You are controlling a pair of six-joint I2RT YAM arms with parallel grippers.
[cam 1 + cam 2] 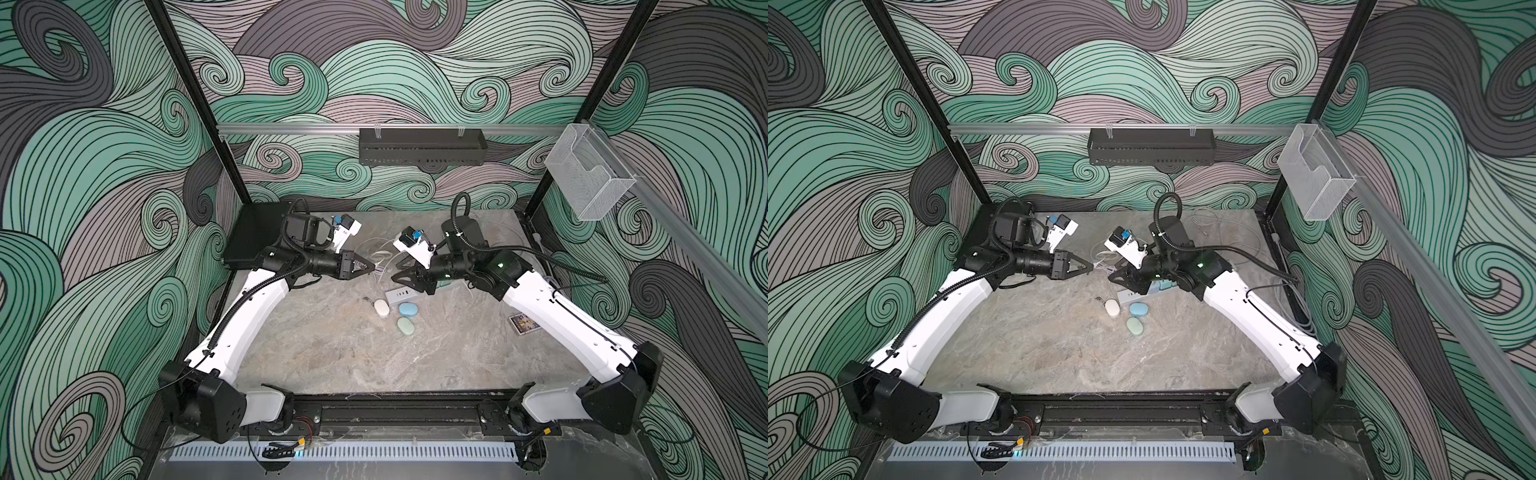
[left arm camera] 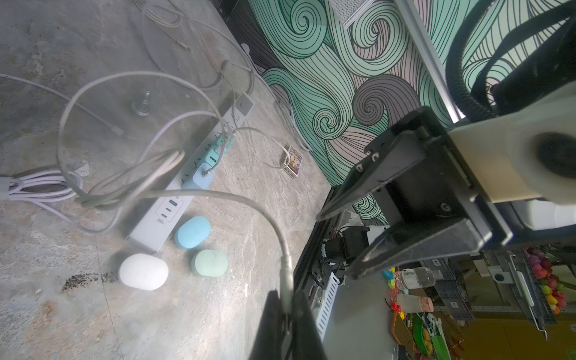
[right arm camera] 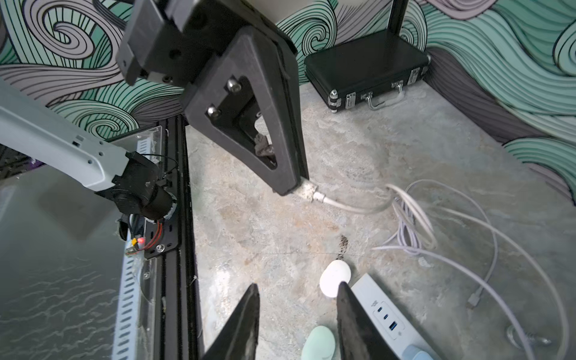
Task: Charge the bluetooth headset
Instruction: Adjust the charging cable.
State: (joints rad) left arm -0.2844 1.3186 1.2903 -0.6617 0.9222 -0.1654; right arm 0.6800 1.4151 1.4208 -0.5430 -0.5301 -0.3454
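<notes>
Three oval headset cases lie by the end of a white power strip (image 1: 401, 296): a white case (image 1: 381, 308) (image 2: 143, 271) (image 3: 335, 277), a blue case (image 1: 408, 309) (image 2: 192, 232) and a green case (image 1: 406, 326) (image 2: 209, 263). My left gripper (image 1: 372, 269) (image 2: 285, 294) (image 3: 291, 187) hangs above the table, shut on the plug end (image 3: 310, 190) of a white charging cable (image 2: 218, 196). Facing it a short way off is my right gripper (image 1: 395, 272) (image 3: 298, 285), open and empty, above the white case and the strip's end. Neither gripper touches a case.
Loose white and lilac cables (image 3: 411, 218) lie coiled behind the strip, with blue and green chargers (image 2: 204, 174) plugged into it. A black case (image 3: 367, 68) sits at the back left corner. A small card (image 1: 523, 323) lies by the right arm.
</notes>
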